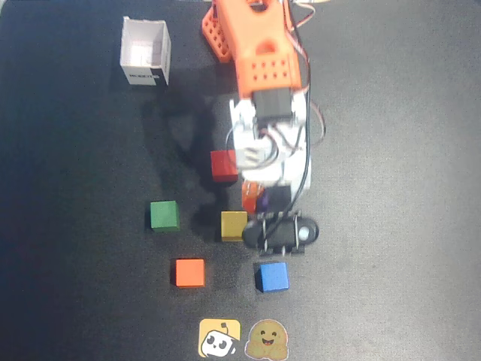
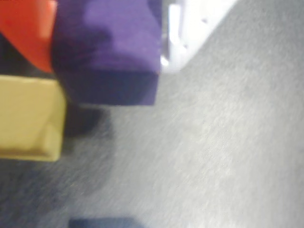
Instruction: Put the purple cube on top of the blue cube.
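Claw [image 2: 107,28] clamped on purple cube [image 2: 109,50], lifted off mat
Yellow cube [image 1: 234,225] just beside; blue cube [image 1: 271,277] near, below in overhead view

A hobby robotics bench, probably; dark mat [image 1: 391,226], coloured cubes [image 1: 164,215], printed orange arm [image 1: 259,45], mascot stickers [image 1: 220,338].

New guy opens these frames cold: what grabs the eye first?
The orange arm reaching down from the top of the overhead view, its gripper shut on the purple cube, which fills the upper left of the wrist view. Next, the loose coloured cubes on the dark mat: the blue cube just below the gripper, a yellow cube beside it. A white box sits upper left.
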`<state>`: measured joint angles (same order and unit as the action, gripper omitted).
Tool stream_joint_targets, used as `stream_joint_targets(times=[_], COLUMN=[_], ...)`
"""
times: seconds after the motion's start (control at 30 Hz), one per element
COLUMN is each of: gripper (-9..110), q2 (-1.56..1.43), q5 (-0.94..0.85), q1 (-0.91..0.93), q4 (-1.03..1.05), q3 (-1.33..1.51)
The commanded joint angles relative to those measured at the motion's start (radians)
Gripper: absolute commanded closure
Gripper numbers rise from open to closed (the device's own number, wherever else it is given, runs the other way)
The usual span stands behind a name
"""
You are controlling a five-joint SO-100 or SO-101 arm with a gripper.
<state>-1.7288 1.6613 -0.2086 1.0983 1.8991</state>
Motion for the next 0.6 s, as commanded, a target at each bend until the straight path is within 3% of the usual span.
stream_joint_targets(times=[0.0,0.57], gripper=[94,94], q2=[0.038,0.362], q5=[0.003,0.005], q1=[0.006,0.023], q4=[0.035,0.055], q3=[-0.137,-0.477])
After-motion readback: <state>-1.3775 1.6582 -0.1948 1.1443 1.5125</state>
